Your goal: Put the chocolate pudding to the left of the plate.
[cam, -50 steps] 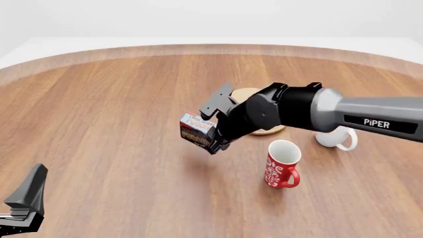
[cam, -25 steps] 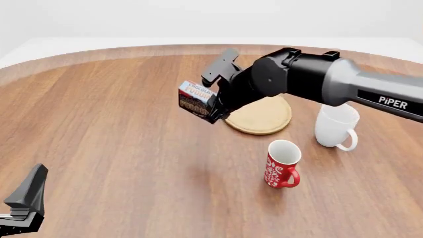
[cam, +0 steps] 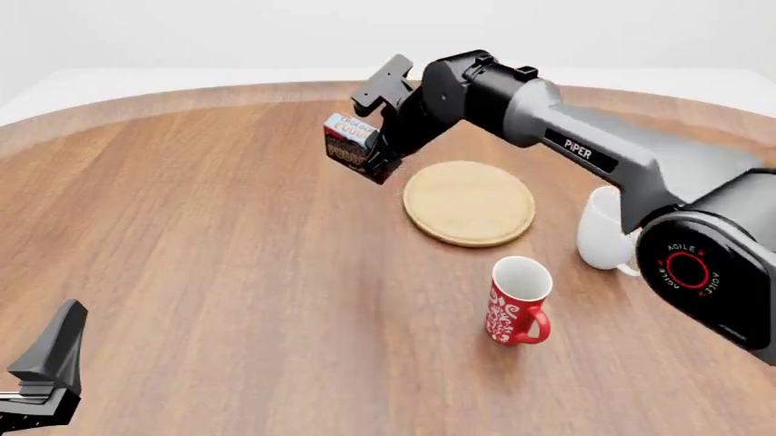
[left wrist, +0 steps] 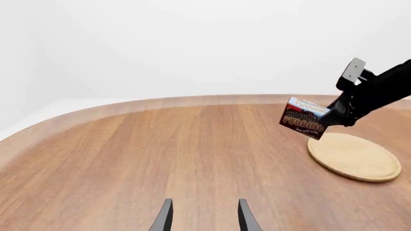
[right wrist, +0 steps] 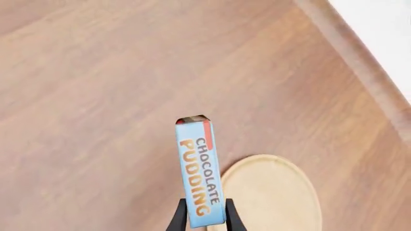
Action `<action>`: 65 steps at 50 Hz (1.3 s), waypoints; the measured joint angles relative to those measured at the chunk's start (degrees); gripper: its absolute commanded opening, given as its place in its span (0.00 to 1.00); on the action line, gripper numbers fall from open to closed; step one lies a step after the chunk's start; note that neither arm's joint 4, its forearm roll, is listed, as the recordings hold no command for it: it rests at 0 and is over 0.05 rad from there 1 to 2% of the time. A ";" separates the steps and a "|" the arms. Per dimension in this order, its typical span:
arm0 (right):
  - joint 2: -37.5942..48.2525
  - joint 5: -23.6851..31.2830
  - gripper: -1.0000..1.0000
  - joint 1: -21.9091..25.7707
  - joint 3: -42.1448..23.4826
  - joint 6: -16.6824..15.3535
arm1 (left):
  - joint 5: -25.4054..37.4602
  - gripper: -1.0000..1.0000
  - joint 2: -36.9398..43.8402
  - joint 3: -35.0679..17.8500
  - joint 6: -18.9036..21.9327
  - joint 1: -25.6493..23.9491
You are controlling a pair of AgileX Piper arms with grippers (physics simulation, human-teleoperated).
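Front view: right claw (cam: 378,162) clamps chocolate pudding (cam: 349,142) aloft; left claw (left wrist: 203,220) apart.

The table (cam: 218,227) is seen in the front view from above and behind the arms, facing forward and down. From the left wrist view the tabletop is viewed low and nearly level, far from the plate (left wrist: 354,156) and the chocolate pudding (left wrist: 304,117). In the right wrist view both are looked down on closely. Plate and box are shared by all three views
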 measured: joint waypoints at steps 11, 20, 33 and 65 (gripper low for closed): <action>10.24 5.71 0.00 -2.07 -14.53 -0.99 | 0.00 1.00 0.00 0.00 0.00 0.00; 18.31 11.81 0.00 -3.06 -27.07 -1.63 | 0.00 1.00 0.00 0.00 0.00 0.00; 25.82 18.63 0.00 -2.88 -38.69 -1.92 | 0.00 1.00 0.00 0.00 0.00 0.00; 27.82 19.98 0.00 -2.18 -36.55 -2.93 | 0.00 1.00 0.00 0.00 0.00 0.00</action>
